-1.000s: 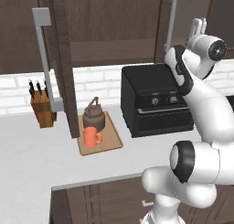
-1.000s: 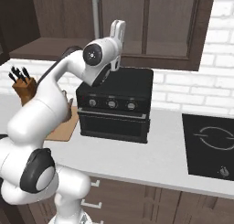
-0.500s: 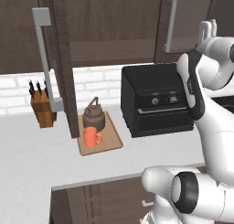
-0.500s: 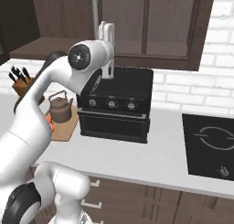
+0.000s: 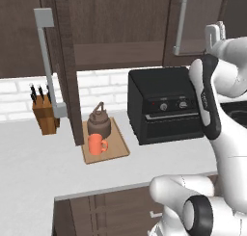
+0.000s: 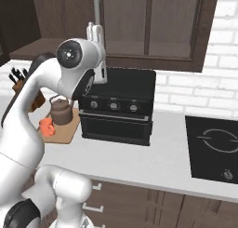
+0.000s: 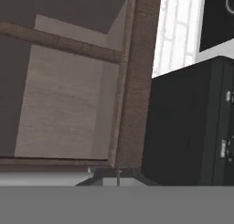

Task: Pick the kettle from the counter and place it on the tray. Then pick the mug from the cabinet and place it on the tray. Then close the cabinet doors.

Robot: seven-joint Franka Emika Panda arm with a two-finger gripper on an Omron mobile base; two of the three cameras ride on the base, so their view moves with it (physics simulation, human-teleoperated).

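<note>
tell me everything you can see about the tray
The tray is a flat rectangular board of light wood with a slightly raised rim, lying flat on the light-grey counter. It sits between the knife block and the black oven, just below the open cabinet door. The dark-brown kettle stands on its far half and the orange mug on its near half, both upright.

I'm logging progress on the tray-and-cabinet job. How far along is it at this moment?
Done: the kettle and the mug both sit on the tray. In hand: the gripper, fingers shut and holding nothing, is up by the right cabinet door. Left: the left cabinet door stands swung out over the counter, and the right one looks ajar.
</note>
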